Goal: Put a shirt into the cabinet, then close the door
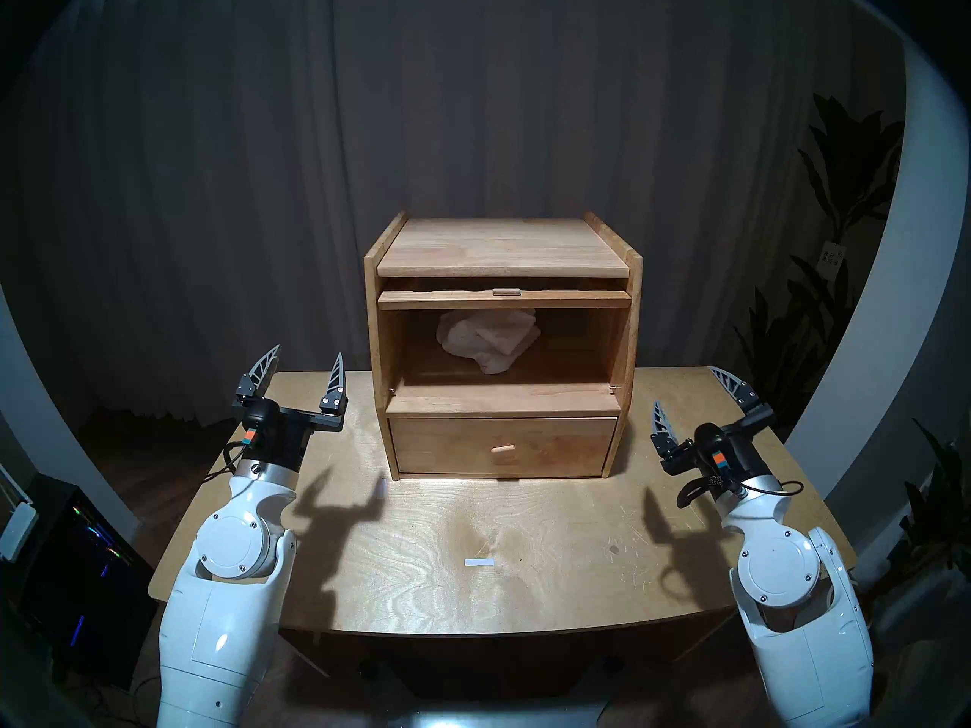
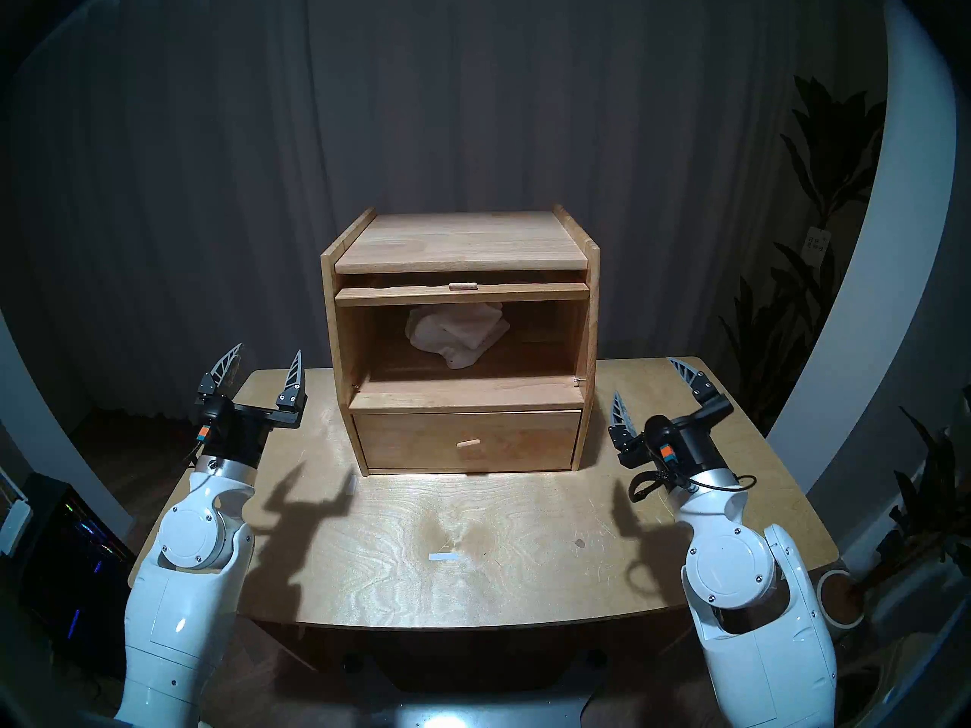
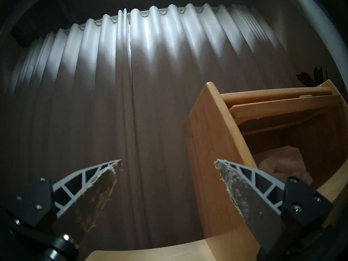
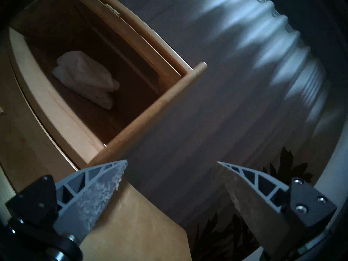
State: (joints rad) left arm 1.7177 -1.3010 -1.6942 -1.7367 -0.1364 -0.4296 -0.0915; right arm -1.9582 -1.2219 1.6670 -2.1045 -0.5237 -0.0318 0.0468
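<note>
Both claws stand wide and hold nothing: my left claw (image 1: 302, 367) hangs beside the cabinet (image 1: 504, 249) on its left, my right claw (image 1: 693, 396) on its right. I see the shirt (image 1: 488, 338) lying inside the large compartment, toward the back, clear of the opening. The door (image 1: 504, 300) is slid in flat under the top. It looks stiff and light; I judge its small handle (image 1: 506, 291) the right place to pinch.
</note>
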